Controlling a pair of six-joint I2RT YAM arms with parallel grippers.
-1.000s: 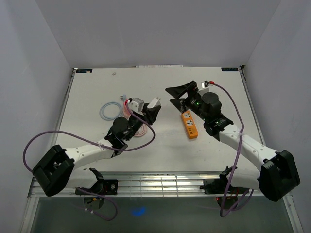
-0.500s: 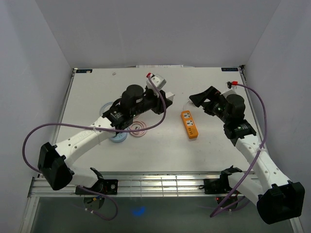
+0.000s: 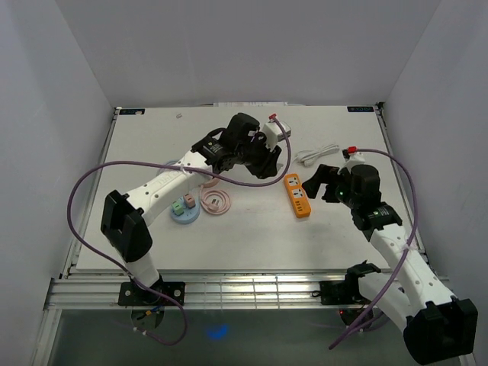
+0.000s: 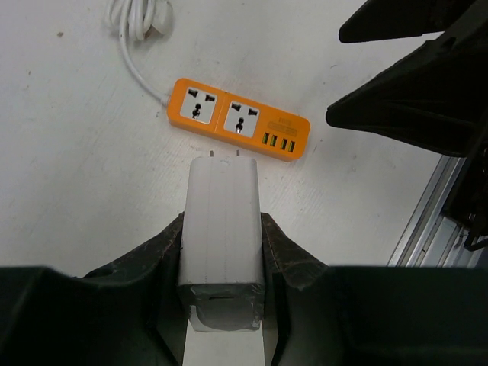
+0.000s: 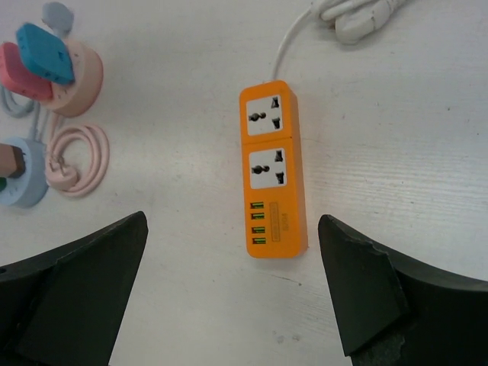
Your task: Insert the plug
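the plug (image 4: 221,202), a smooth white rectangular block with two thin metal prongs, sits clamped in the left pincer (image 4: 221,236), prongs pointing toward the glossy orange power strip (image 4: 238,120) on the white counter (image 3: 252,236). the left wrist view shows it. the right pincer (image 5: 232,229) gapes empty near the strip, whose bundled white cord (image 3: 316,156) shows whole only from overhead.

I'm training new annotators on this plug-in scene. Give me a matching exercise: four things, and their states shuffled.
Things:
1. white adapter
2. power strip
3. right gripper
4. white cord

States:
A. open, holding nothing
B. bundled up
C. clamped in the left gripper
D. orange, both sockets free

Pairs: 1-C, 2-D, 3-A, 4-B
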